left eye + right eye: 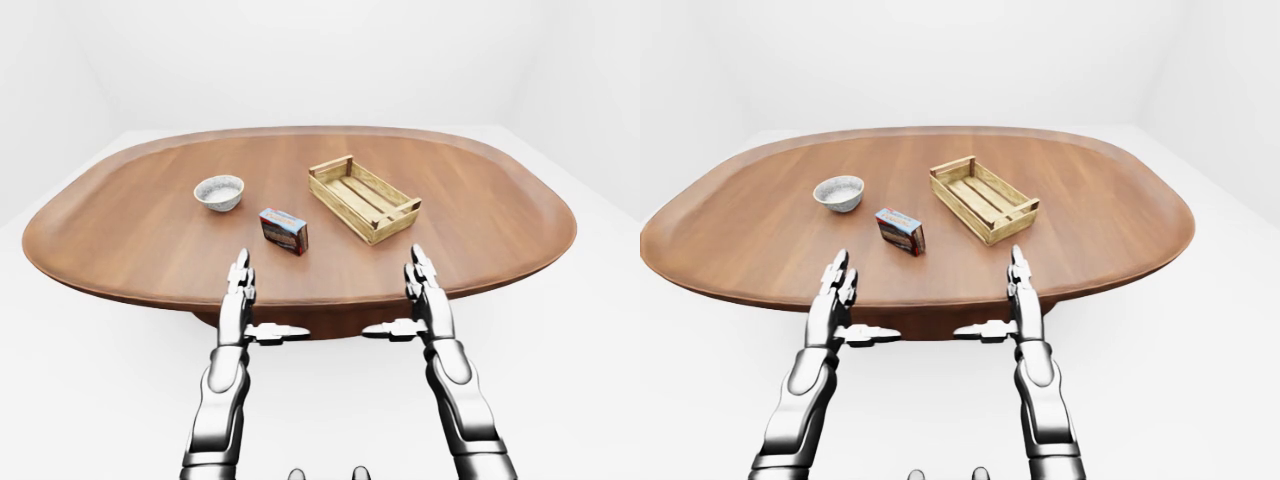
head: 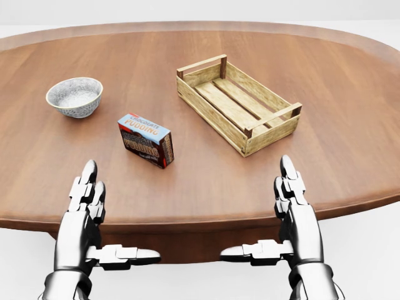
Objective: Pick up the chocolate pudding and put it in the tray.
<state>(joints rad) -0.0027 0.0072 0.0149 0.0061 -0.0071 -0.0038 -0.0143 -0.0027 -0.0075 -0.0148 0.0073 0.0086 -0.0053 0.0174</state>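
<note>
White room; oval wooden surface (image 2: 350, 125) carries a bowl (image 2: 74, 97) at head-view left, the pudding (image 2: 145, 140) box near centre, and the slatted tray (image 2: 236, 103) to its right, all apart from one another. Pudding lies on the surface, outside the tray. Left hand (image 2: 84, 215) and right hand (image 2: 297, 212) hover at the near edge, fingers extended and released, thumbs pointing inward, holding nothing.

Pudding box (image 1: 900, 231) lies between bowl (image 1: 839, 192) and wooden tray (image 1: 983, 199) on the oval table (image 1: 1110, 220); both hands flat, empty
</note>
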